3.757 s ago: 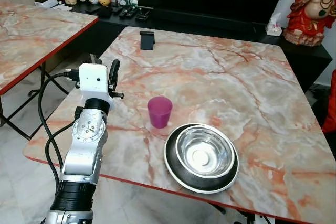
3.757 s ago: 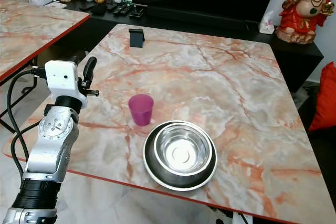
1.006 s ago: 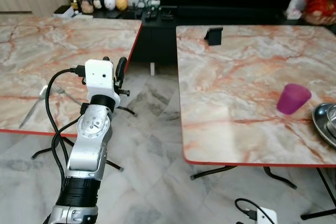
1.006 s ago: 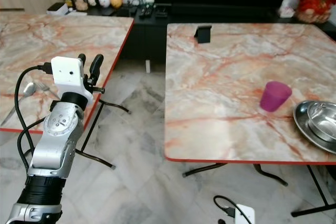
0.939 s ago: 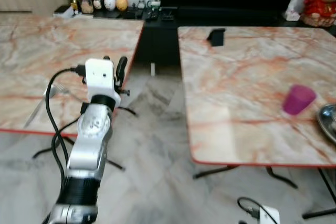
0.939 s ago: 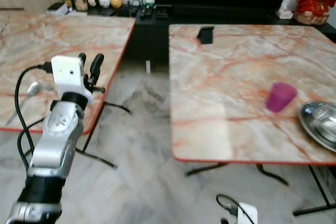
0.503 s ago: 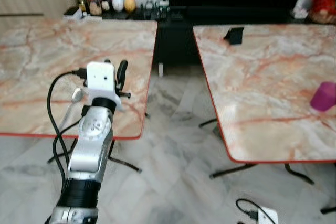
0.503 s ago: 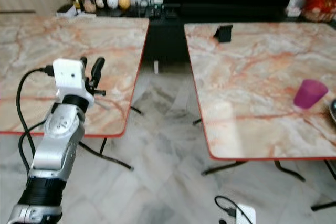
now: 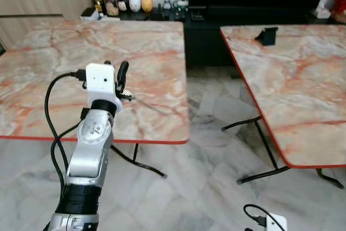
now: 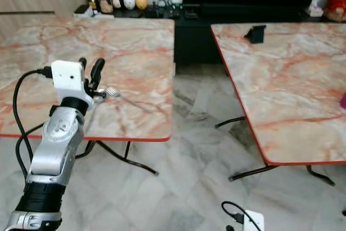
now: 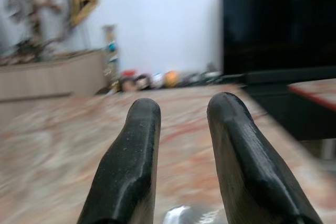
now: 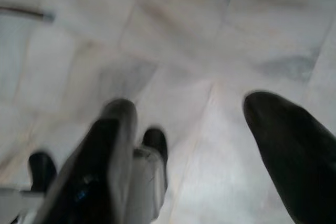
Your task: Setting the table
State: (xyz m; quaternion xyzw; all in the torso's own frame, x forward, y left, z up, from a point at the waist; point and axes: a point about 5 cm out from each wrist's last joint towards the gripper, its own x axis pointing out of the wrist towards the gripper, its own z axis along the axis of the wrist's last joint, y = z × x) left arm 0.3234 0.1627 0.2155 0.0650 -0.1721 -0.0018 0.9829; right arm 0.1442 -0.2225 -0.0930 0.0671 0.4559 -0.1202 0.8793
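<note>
While the left gripper point(image 9: 114, 75) hovers raised over the near edge of the left surface point(image 9: 65, 63), fingers a little apart and holding nothing, the job in hand looks like fetching cutlery. A spoon point(image 10: 112, 92) lies just beyond the gripper on that surface, bowl away from the robot, w/ its handle running toward the surface's near edge; in the left eye view the gripper hides most of it. To do it well: square up to the surface first, then bring the gripper down over the handle rather than the bowl, fingers either side, & close low, since a flat thin handle on smooth marble will prob. slide if nudged sideways.

Right gripper point(image 12: 199, 129) hangs idle, fingers spread, pointing at the floor.

Other things: a second surface point(image 9: 303, 79) to the right, apart from the first w/ tiled floor between, carries a small black stand point(image 9: 266, 35) at its far edge. Jars & figurines point(image 9: 130, 5) sit on a dark cabinet by the wall. The surfaces' metal legs splay into the gap.
</note>
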